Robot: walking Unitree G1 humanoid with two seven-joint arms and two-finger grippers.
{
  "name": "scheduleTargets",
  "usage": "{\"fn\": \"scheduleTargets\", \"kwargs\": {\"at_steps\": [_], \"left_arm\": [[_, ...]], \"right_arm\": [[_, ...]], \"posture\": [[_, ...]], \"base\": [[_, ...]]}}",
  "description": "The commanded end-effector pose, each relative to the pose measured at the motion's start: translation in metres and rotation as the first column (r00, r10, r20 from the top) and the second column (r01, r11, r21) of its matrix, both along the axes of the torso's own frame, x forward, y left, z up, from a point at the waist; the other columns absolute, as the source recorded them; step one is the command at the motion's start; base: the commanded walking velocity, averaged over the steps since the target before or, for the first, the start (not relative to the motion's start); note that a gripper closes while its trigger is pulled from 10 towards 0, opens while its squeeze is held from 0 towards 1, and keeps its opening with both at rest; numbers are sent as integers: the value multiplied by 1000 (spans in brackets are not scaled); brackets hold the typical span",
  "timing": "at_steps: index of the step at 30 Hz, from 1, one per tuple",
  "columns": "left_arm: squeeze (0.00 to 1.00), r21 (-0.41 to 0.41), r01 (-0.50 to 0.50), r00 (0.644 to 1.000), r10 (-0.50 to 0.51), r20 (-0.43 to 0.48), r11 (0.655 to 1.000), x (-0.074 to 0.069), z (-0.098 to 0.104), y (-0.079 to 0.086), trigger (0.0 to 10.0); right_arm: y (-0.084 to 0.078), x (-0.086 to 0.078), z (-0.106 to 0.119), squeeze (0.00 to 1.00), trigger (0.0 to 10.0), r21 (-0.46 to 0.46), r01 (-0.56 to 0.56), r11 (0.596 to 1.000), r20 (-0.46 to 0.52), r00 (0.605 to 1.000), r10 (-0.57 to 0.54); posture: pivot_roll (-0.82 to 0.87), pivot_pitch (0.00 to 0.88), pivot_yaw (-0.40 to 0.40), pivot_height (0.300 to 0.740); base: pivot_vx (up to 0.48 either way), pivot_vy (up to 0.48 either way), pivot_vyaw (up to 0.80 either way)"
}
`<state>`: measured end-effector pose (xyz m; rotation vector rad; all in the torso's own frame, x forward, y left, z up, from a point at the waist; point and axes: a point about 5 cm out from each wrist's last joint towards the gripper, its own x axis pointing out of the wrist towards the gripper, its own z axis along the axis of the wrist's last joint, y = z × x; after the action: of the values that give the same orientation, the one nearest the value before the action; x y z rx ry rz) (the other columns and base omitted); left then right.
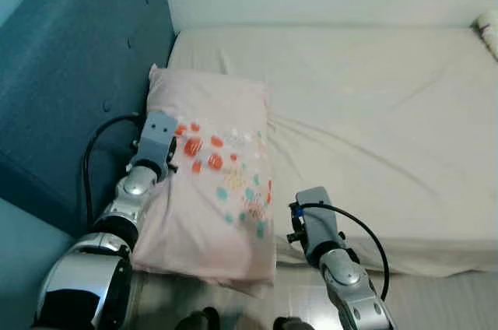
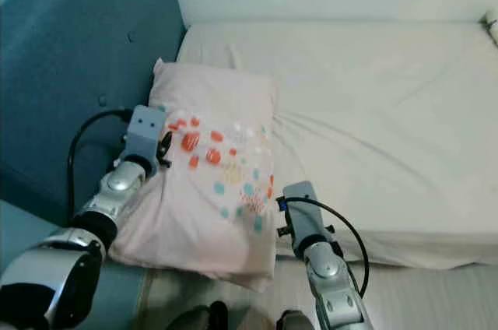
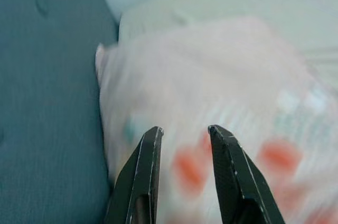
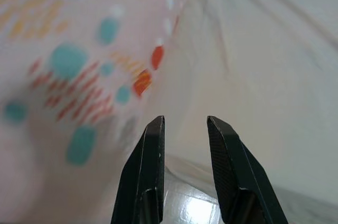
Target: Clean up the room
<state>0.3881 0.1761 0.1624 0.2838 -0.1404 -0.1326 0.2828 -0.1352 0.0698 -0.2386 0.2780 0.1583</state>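
A pale pink pillow [image 1: 214, 182] with red, teal and orange spots lies at the head end of the bed, along the blue headboard. My left gripper [image 3: 185, 129] is open at the pillow's left side, with the fabric just beyond its tips and nothing between them. Its wrist [image 1: 158, 137] is above the pillow's left edge. My right gripper [image 4: 185, 119] is open by the pillow's near right corner, over the sheet at the bed's front edge. Its wrist [image 1: 313, 222] sits just off the mattress's front edge.
The bed's cream sheet [image 1: 373, 112] stretches away to the right, wrinkled. The padded blue headboard [image 1: 70, 73] rises on the left and a pale wall stands behind. A small white thing [image 1: 489, 30] lies at the far right edge. Glossy floor [image 1: 233, 303] shows below the mattress.
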Motion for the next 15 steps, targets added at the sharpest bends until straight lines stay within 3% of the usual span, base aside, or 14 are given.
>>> {"fn": "scheduleTargets", "kwargs": {"at_steps": [1, 2, 4, 5, 7, 9, 12, 13, 15], "left_arm": [[0, -13, 143, 990, -143, -7, 990, -7, -4, -4, 10000], [0, -7, 213, 977, -213, -28, 977, -13, -11, -10, 10000], [0, 17, 260, 965, -259, -51, 965, -19, -20, -15, 10000], [0, 14, 282, 958, -280, -62, 959, -27, -30, -18, 10000], [0, 7, 279, 959, -279, -59, 960, -28, -31, -18, 10000], [0, -60, 313, 949, -314, -19, 948, -30, -22, -16, 10000], [0, -96, 319, 947, -320, -1, 943, -31, -17, -14, 10000], [0, -168, 270, 961, -276, -10, 948, -40, -20, -4, 10000], [0, -188, 246, 966, -256, -33, 951, -45, -24, 0, 10000]], "right_arm": [[1, -1, -7, 0, 10000, 20, -4, 1000, -24, 1000, 4], [3, 0, -8, 0, 10000, 22, -9, 1000, -27, 1000, 10], [4, 1, -8, 0, 10000, 22, -15, 1000, -28, 999, 16], [6, 3, -7, 0, 10000, 22, -21, 1000, -24, 999, 21], [6, 4, -6, 0, 10000, 23, -21, 1000, -22, 1000, 22], [5, 3, -5, 0, 10000, 25, -19, 999, -11, 1000, 20], [5, 3, -4, 0, 10000, 27, -18, 999, -7, 1000, 19], [5, 0, -2, 0, 10000, 49, -35, 998, 24, 999, 34], [5, -1, -1, 0, 10000, 57, -41, 998, 34, 999, 40]], "posture": [[-32, 174, 5, 740], [-32, 174, 5, 740], [-31, 171, 6, 740], [-36, 171, 11, 740], [-36, 171, 11, 740], [-39, 164, 18, 740], [-39, 162, 19, 740], [-37, 142, 31, 740], [-37, 142, 31, 740]], "base": [[0, 0, 0], [0, 0, 0], [0, 0, 0], [0, 0, 0], [0, 0, 0], [0, 0, 0], [0, 0, 0], [0, 0, 0], [0, 0, 0]]}}
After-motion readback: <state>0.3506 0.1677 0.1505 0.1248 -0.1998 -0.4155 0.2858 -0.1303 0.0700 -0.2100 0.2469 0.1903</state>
